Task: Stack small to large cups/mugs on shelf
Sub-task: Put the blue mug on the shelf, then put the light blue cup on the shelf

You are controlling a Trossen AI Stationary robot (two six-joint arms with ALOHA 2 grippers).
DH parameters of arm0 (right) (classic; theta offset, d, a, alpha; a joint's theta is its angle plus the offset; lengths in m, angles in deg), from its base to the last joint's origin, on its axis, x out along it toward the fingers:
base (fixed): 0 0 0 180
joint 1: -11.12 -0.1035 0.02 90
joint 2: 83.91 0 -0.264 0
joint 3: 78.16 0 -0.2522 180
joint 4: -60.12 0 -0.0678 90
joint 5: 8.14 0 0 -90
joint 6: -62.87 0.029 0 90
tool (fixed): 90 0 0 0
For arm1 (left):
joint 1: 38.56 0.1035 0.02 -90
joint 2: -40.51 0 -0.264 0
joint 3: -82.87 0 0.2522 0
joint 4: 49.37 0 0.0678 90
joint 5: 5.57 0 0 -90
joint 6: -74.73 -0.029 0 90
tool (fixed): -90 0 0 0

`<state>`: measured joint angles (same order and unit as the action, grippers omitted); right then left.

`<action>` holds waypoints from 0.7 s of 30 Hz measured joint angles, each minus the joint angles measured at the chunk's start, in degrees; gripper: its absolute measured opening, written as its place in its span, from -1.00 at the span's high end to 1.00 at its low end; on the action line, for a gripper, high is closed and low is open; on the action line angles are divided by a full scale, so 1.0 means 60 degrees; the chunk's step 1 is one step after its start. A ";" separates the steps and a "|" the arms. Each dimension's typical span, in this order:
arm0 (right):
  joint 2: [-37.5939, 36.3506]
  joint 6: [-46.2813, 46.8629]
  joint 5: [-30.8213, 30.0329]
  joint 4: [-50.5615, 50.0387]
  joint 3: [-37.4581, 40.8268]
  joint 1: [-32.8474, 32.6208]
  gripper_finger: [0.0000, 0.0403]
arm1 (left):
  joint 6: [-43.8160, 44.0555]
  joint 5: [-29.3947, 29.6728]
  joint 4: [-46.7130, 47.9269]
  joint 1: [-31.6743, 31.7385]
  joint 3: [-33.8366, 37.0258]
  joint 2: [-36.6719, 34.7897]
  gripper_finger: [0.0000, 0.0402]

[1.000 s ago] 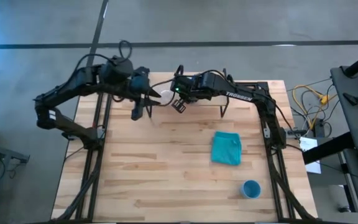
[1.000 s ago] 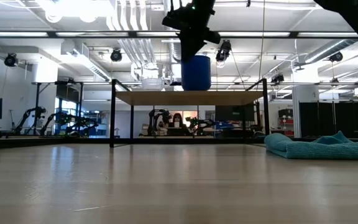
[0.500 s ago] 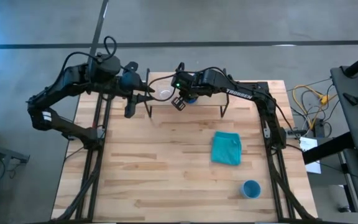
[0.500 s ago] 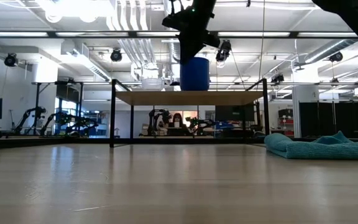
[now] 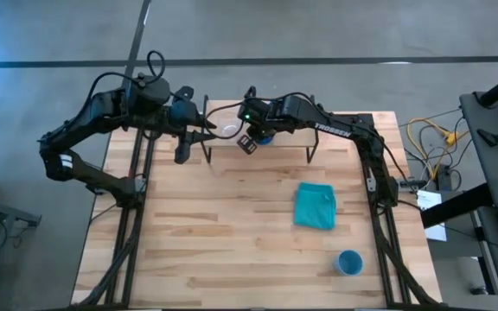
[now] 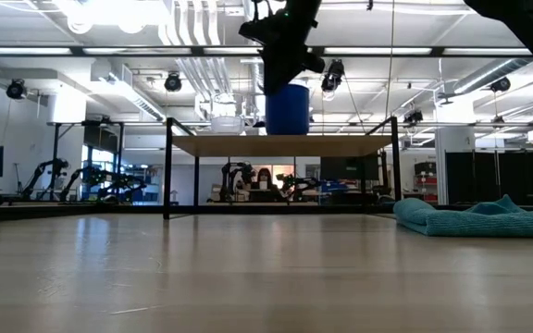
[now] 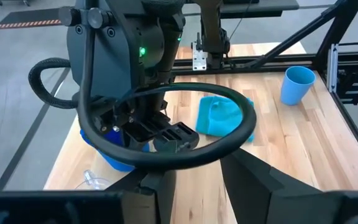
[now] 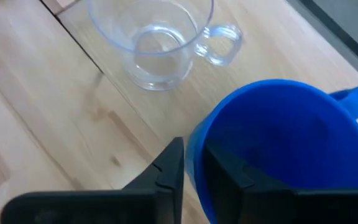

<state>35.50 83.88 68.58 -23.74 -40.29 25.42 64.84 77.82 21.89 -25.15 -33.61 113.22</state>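
**Desk:** What does the overhead show?

**Operator:** From my console, the right gripper (image 5: pixel 258 136) sits over the shelf (image 5: pixel 226 123) at the table's far edge, opening to release the deep blue mug (image 5: pixel 267 136); the clear cup (image 5: pixel 228 130) rests on the shelf just beside it; the left gripper (image 5: pixel 199 135) hovers near that cup, and I cannot tell whether its fingers are apart; the light blue cup (image 5: pixel 349 262) stands well apart at the near right corner, with a teal cloth (image 5: pixel 315 206) between.

**Desk:** And at table level?

**Operator:** The mug (image 6: pixel 288 109) appears to touch the shelf top (image 6: pixel 340 145), or very nearly; the clear cup (image 6: pixel 227 123) stands beside it.

**Desk:** The wrists?

**Operator:** The left wrist view is mostly the other arm, with the light blue cup (image 7: pixel 298 85) beyond; the right wrist view shows one finger (image 8: pixel 169 168) outside the mug's (image 8: pixel 278 149) wall and one inside, parting around the rim, and the clear cup (image 8: pixel 157 46) empty.

**Desk:** Progress?

**Operator:** I judge it early (nothing is nested yet); two vessels are at the shelf, the third is untouched, and the stacking itself remains.
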 joint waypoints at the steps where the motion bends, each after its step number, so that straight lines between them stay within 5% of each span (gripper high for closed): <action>1: 0.0000 -0.0006 -0.0003 0.0069 0.0000 -0.0004 0.71 | 0.0000 0.0000 0.0000 0.0000 0.0000 0.0000 0.46; 21: 0.0015 -0.0955 -0.0030 0.0052 -0.1105 -0.0110 0.36 | 0.0000 0.0000 0.0108 0.0000 0.0021 0.0000 0.46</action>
<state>35.59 78.15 68.40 -23.43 -46.92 24.76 64.84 77.82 22.54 -25.15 -33.49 113.22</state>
